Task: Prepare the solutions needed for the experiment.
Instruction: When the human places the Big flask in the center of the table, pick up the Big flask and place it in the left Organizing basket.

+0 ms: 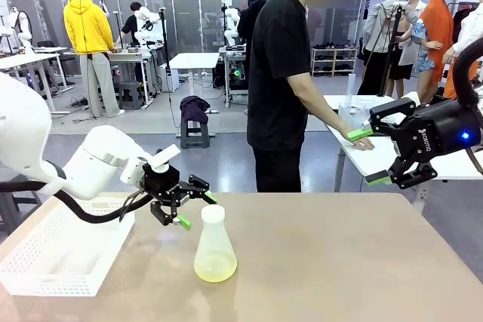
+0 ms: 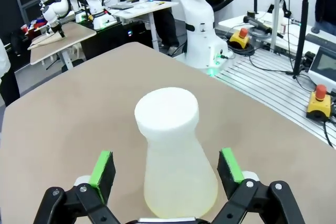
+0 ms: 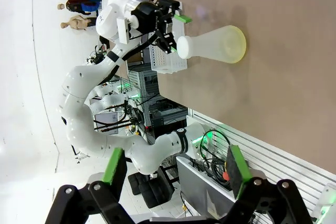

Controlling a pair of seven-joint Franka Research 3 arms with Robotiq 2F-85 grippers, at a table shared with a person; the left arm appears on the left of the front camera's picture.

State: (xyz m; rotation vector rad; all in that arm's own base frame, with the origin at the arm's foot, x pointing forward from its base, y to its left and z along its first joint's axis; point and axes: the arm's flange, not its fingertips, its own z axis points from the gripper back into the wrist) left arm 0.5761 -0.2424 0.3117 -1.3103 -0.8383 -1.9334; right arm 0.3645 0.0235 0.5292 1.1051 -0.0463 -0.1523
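A translucent conical flask (image 1: pixel 215 245) stands upright near the middle of the tan table (image 1: pixel 339 262). A little pale yellow solution (image 1: pixel 215 268) lies in its base. My left gripper (image 1: pixel 196 210) hovers open just left of the flask's neck, not touching it. In the left wrist view the flask (image 2: pixel 176 166) stands just ahead, framed by the open green pads (image 2: pixel 102 165), with its white round top (image 2: pixel 166 111) facing me and the solution (image 2: pixel 181 203) low down. My right gripper (image 1: pixel 368 157) hangs open and empty, high at the right. It (image 3: pixel 176 163) looks from afar at the flask (image 3: pixel 212 44).
A white perforated basket (image 1: pixel 53 258) sits at the table's left edge. A person in black (image 1: pixel 279 81) stands beyond the far edge, with a hand on another white table (image 1: pixel 355 122) behind my right gripper. The tabletop right of the flask is bare.
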